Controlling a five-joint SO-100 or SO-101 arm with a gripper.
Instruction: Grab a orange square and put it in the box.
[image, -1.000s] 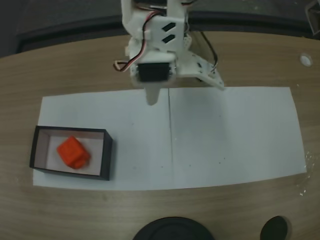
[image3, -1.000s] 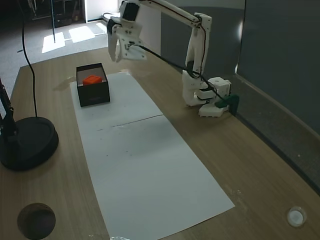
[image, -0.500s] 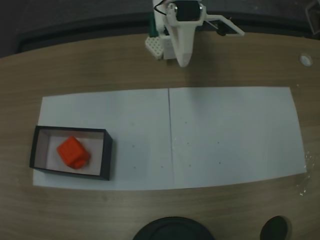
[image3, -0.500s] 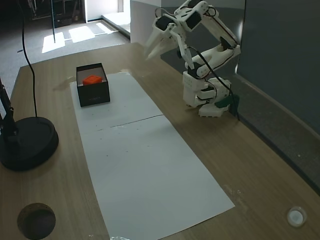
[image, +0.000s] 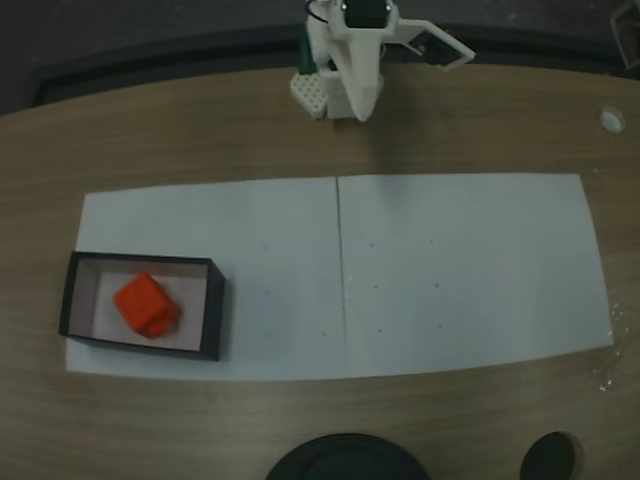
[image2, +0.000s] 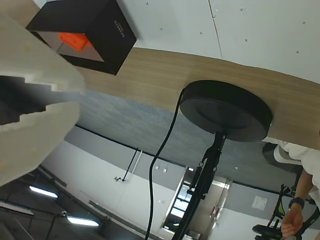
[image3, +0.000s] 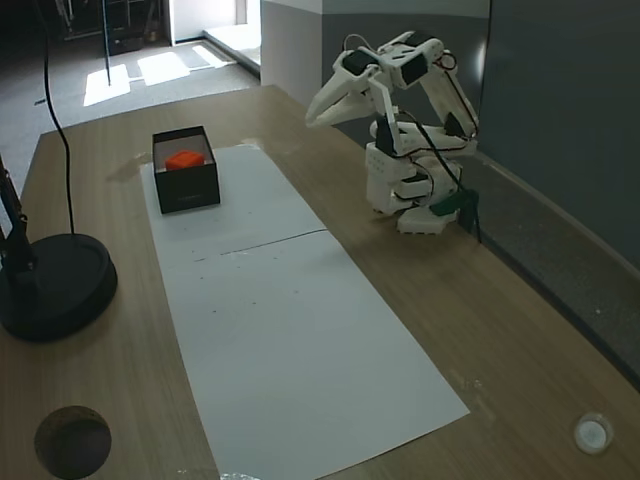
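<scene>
In the wrist view the 2 white plastic fingers (image2: 35, 75) of the two-finger gripper (image2: 60, 97) sit blurred and cut off at the left edge; a thin dark gap with toothed edges runs between them, so the pincer stands nearly closed and grips nothing. Past them, the shallow rectangular box with thin matte black walls and a white inside (image2: 107, 37) shows 1 corner of the small bright orange-red block with rounded edges (image2: 72, 40); the rest of the block is hidden by the box wall.

In a fixed view from above, the orange block (image: 146, 305) lies inside the box (image: 215, 310), near its middle, tilted, its lower part lumpy and hard to read. The box rests on the left end of a long white paper sheet (image: 460, 270) with a faint seam across its middle, which lies on the wood-grain table (image: 150, 130). A round black lamp base (image: 345, 458) is cut off by the table's near edge, and a dark round hole (image: 550, 458) lies right of it. Beyond the sheet's far edge, the gripper (image: 360, 108) points nearly level, well apart from the box.

In a fixed view from the side, the folded white arm (image3: 410, 120) stands on its base beyond the sheet, its gripper (image3: 318, 112) in the air. The box (image3: 188, 185) holds the block (image3: 184, 159).
</scene>
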